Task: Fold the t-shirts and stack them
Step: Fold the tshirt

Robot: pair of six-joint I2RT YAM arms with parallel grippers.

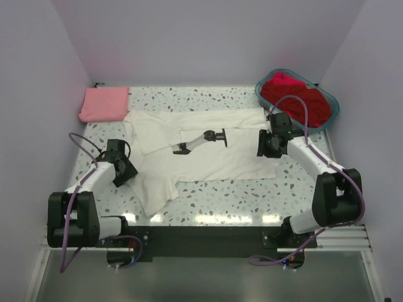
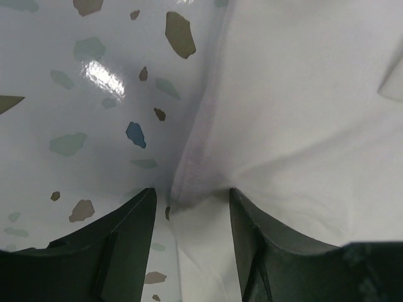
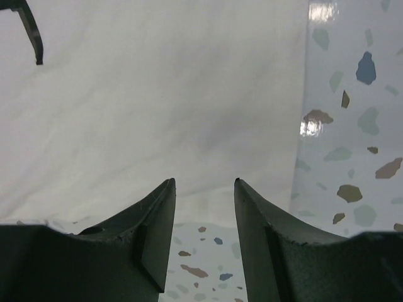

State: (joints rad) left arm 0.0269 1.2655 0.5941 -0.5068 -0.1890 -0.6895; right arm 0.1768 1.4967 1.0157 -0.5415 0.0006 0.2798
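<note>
My left pincer (image 2: 192, 196), half open and empty, straddles the edge of the large white cloth t-shirt (image 2: 302, 126). My right pincer (image 3: 204, 184), less parted and empty, has the hem just ahead. A shallow bite may slip.

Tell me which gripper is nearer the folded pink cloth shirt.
Left. The left gripper is on the same side as the folded pink cloth shirt, nearer the robot; the right gripper is opposite, by the teal plastic basket.
</note>
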